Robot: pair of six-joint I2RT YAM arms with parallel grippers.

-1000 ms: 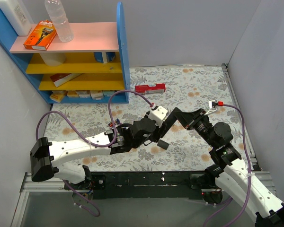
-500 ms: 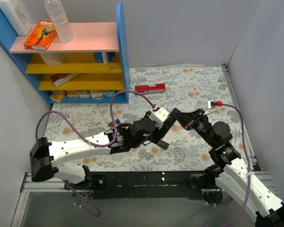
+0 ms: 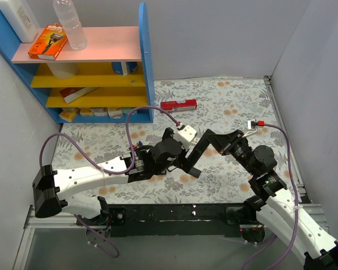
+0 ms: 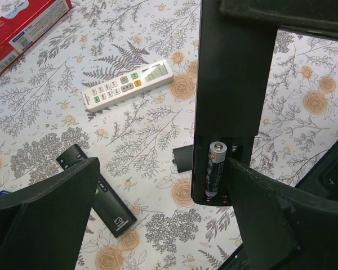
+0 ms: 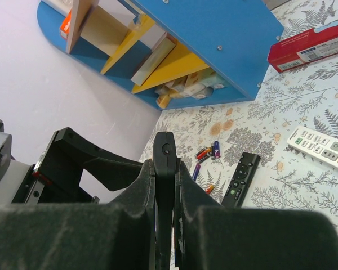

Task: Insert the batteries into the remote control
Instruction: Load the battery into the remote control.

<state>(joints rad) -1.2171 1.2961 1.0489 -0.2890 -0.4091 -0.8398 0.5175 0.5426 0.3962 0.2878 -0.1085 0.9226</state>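
Note:
My right gripper (image 5: pixel 164 183) is shut on the black remote control (image 4: pixel 231 84), holding it on edge above the table with its open battery compartment facing my left wrist camera. One battery (image 4: pixel 216 169) sits in the compartment's left slot. In the top view the remote control (image 3: pixel 198 153) slants down from the right gripper (image 3: pixel 211 140). My left gripper (image 4: pixel 158 225) is open wide; its right finger (image 4: pixel 270 214) is beside the compartment and holds nothing. Several loose red and blue batteries (image 5: pixel 208 153) lie on the cloth. The black back cover (image 4: pixel 183 159) lies flat beneath the remote control.
A slimmer black remote (image 4: pixel 98 191) and a white remote (image 4: pixel 128 84) lie on the floral cloth. A red box (image 3: pixel 178 104) sits further back. The blue shelf unit (image 3: pixel 143 62) stands at the back left, and white walls close in both sides.
My left gripper's jaws have opened wide and the arm has drawn slightly back to the left. The right gripper and the remote control have stayed put.

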